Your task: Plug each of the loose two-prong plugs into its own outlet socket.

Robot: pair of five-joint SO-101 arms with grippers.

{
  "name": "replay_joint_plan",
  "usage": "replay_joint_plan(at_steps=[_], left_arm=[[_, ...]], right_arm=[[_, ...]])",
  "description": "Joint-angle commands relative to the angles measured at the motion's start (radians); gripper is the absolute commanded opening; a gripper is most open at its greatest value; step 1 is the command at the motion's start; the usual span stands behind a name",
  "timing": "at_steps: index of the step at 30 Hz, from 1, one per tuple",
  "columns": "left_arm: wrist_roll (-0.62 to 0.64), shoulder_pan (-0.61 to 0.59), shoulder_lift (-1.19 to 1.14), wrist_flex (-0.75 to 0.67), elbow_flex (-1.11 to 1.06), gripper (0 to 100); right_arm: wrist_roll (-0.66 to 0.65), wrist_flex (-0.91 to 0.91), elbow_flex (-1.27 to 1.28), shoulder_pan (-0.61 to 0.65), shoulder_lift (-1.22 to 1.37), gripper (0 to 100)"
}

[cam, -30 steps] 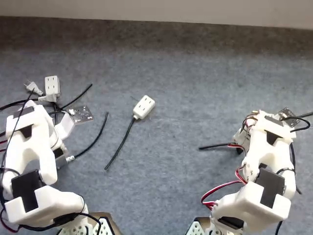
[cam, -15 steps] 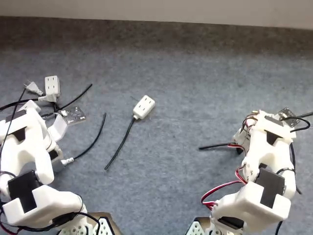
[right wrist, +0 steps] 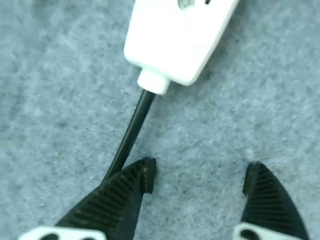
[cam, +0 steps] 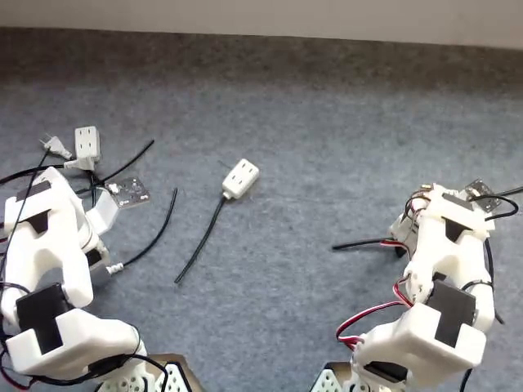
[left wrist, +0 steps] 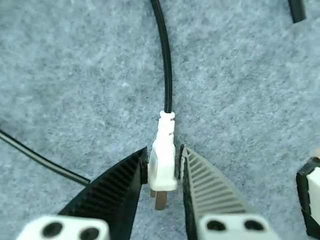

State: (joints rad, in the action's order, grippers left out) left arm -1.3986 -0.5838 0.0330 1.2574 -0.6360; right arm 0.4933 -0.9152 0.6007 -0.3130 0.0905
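A white two-prong plug [left wrist: 163, 162] on a black cord [left wrist: 164, 55] lies on the grey carpet, and my left gripper [left wrist: 164, 152] is part open around its sides, prongs toward the camera. From above, that plug [cam: 114, 267] sits beside the left arm [cam: 45, 245]. My right gripper [right wrist: 200, 175] is open just above the carpet, beside the cord [right wrist: 131, 135] of a white outlet socket [right wrist: 177, 37]. A second outlet socket [cam: 240, 178] rests mid-table. A third [cam: 87, 142] lies far left with another loose plug [cam: 55, 147] next to it.
Black cords [cam: 200, 237] trail across the carpet [cam: 327, 147] between the left arm and the middle socket. One more cord [cam: 359, 243] runs out from under the right arm [cam: 445, 245]. A dark strip borders the far side.
The left arm shifted slightly toward the near-left and then partly back, and the plug and its cord moved with it. The right arm has stayed still.
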Motion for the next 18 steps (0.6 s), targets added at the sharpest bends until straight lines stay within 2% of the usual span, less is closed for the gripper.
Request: replay_joint_plan(at_steps=[1, 18], left_arm=[[-0.265, 0.016, 0.027, -0.011, 0.012, 12], [-0.264, 0.016, 0.024, -0.012, -0.021, 12]], right_arm=[[0.008, 0.048, -0.002, 0.033, -0.008, 28.9], [0.008, 0.048, -0.002, 0.033, -0.008, 28.9]])
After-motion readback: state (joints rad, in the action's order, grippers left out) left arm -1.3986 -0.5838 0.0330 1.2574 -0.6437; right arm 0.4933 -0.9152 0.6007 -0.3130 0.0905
